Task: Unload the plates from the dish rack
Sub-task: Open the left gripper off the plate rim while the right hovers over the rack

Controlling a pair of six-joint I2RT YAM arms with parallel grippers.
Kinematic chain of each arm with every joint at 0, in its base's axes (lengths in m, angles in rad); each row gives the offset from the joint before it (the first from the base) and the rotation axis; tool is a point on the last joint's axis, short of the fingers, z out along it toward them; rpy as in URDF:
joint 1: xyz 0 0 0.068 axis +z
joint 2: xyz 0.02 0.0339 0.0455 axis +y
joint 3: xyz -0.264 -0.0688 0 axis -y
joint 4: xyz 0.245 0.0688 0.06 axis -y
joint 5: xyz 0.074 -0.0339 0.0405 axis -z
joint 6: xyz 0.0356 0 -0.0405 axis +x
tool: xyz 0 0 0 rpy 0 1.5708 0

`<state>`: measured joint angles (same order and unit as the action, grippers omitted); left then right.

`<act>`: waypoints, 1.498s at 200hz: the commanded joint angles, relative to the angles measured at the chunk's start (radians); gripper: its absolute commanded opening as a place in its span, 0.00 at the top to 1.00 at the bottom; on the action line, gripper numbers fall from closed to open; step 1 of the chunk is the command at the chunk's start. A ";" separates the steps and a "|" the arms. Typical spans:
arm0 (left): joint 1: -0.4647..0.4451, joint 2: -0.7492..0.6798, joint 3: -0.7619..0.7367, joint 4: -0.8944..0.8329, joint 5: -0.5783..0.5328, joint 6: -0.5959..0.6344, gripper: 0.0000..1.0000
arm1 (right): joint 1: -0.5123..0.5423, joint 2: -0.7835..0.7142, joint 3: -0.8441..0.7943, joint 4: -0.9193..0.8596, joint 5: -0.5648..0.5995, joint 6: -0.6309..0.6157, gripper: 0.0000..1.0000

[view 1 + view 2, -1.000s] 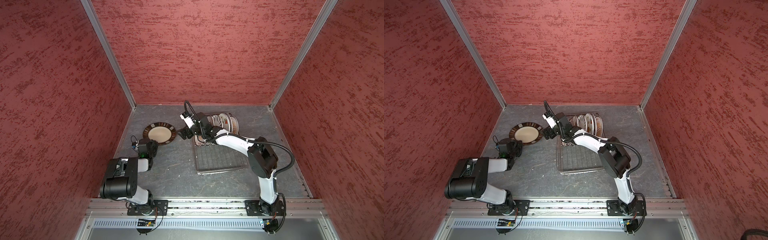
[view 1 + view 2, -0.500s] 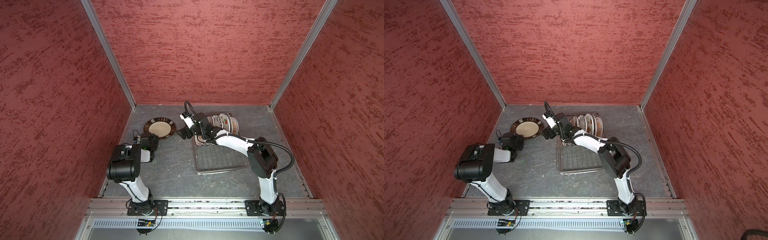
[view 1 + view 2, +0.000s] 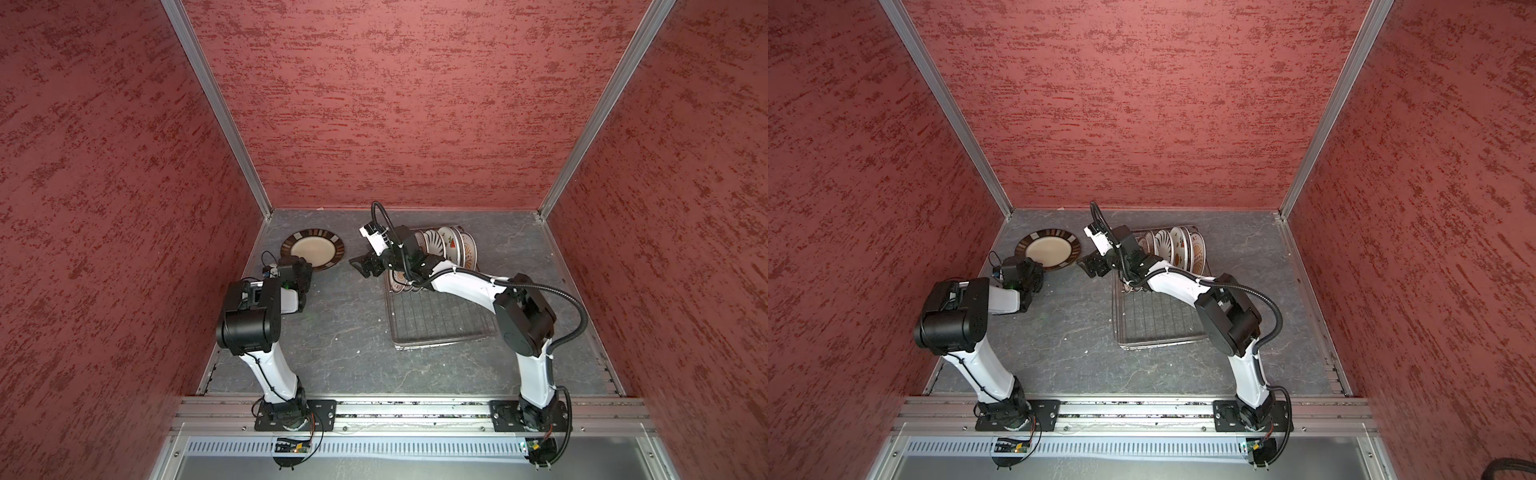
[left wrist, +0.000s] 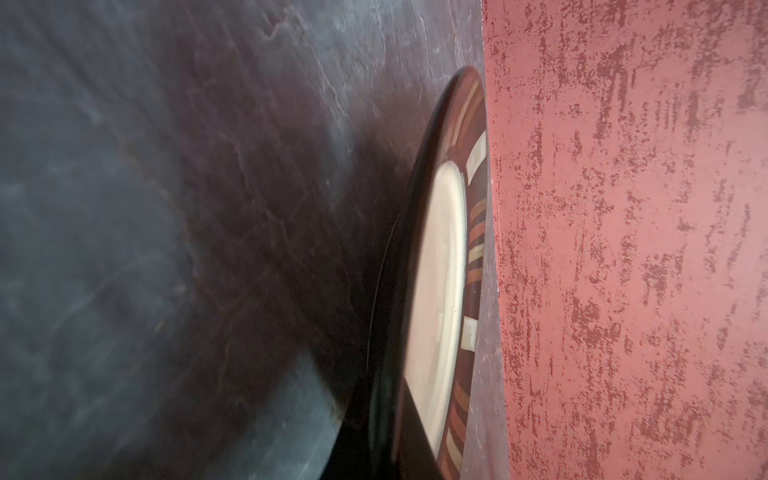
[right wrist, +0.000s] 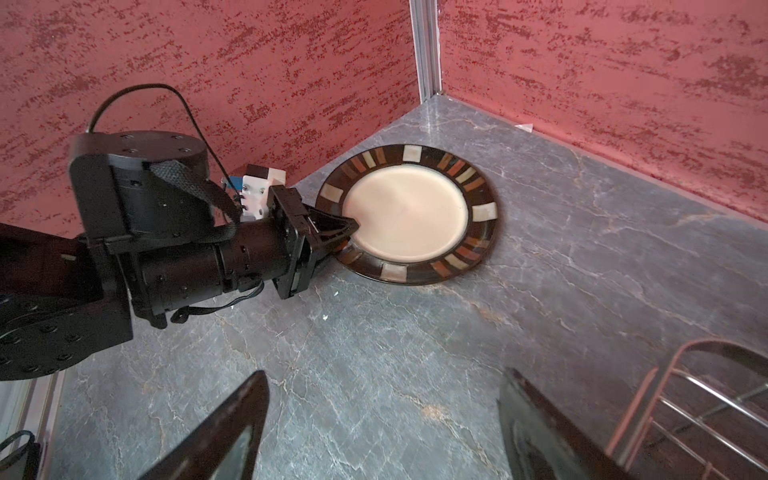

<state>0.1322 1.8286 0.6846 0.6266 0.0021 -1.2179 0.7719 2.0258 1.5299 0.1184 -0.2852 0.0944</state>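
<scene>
In both top views, glossy round plates (image 3: 451, 245) are seen standing on edge at the far end of the wire dish rack (image 3: 440, 324). The right end effector (image 3: 365, 266) is the nearer one, just left of that end.

Left wrist view: the striped plate (image 4: 436, 270) is seen held tilted just above the veined grey worktop (image 4: 166, 208), well left of the rack.

Right wrist view: the right end effector is seen spread and empty. The striped plate's rim is pinched by the left end effector (image 5: 343, 239).

There is one dark-rimmed plate (image 3: 312, 248) at ten o'clock just above the tabletop (image 3: 332, 332); one dish rack (image 3: 440, 328) at two o'clock with at least four upright plates (image 3: 1163, 245), others hidden; one left end effector (image 5: 347, 235), one right end effector (image 3: 360, 266).
</scene>
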 commanded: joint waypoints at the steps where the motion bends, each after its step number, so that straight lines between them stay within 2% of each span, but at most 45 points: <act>1: 0.004 0.016 0.016 0.098 0.022 0.004 0.76 | 0.008 0.013 0.000 0.054 -0.011 0.008 0.13; 38: 0.009 0.017 0.019 0.067 0.013 0.012 0.75 | 0.009 0.035 0.033 0.039 -0.021 0.025 0.13; 88: 0.018 0.029 0.007 0.087 0.018 -0.008 0.59 | 0.015 0.051 0.076 -0.012 0.017 0.030 0.09; 124: 0.024 0.031 -0.036 0.131 -0.003 -0.038 0.41 | 0.021 0.052 0.092 -0.034 0.020 0.032 0.07; 140: 0.029 0.018 -0.041 0.107 -0.020 -0.043 0.33 | 0.023 0.050 0.094 -0.034 0.027 0.029 0.06; 152: 0.029 0.008 -0.045 0.090 -0.031 -0.039 0.22 | 0.024 0.049 0.114 -0.052 0.032 0.023 0.05; 198: 0.032 -0.034 -0.079 0.059 -0.063 -0.053 0.00 | 0.032 0.005 0.150 -0.098 0.059 -0.012 0.01; 220: 0.051 -0.088 -0.047 -0.099 -0.025 -0.032 0.01 | 0.032 -0.019 0.151 -0.108 0.060 -0.033 0.01; 239: 0.045 -0.133 -0.069 -0.126 -0.035 -0.008 0.01 | 0.033 -0.038 0.171 -0.149 0.073 -0.069 0.01; 271: 0.037 -0.189 -0.122 -0.140 -0.038 -0.010 0.01 | 0.033 -0.090 0.144 -0.171 0.166 -0.098 0.01; 299: 0.021 -0.251 -0.126 -0.259 -0.085 0.027 0.01 | 0.033 -0.156 0.094 -0.175 0.249 -0.114 0.01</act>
<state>0.1684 1.6279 0.5682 0.4759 -0.0360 -1.2369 0.7979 1.9629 1.6497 -0.0471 -0.1421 0.0296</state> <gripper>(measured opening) 0.994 0.990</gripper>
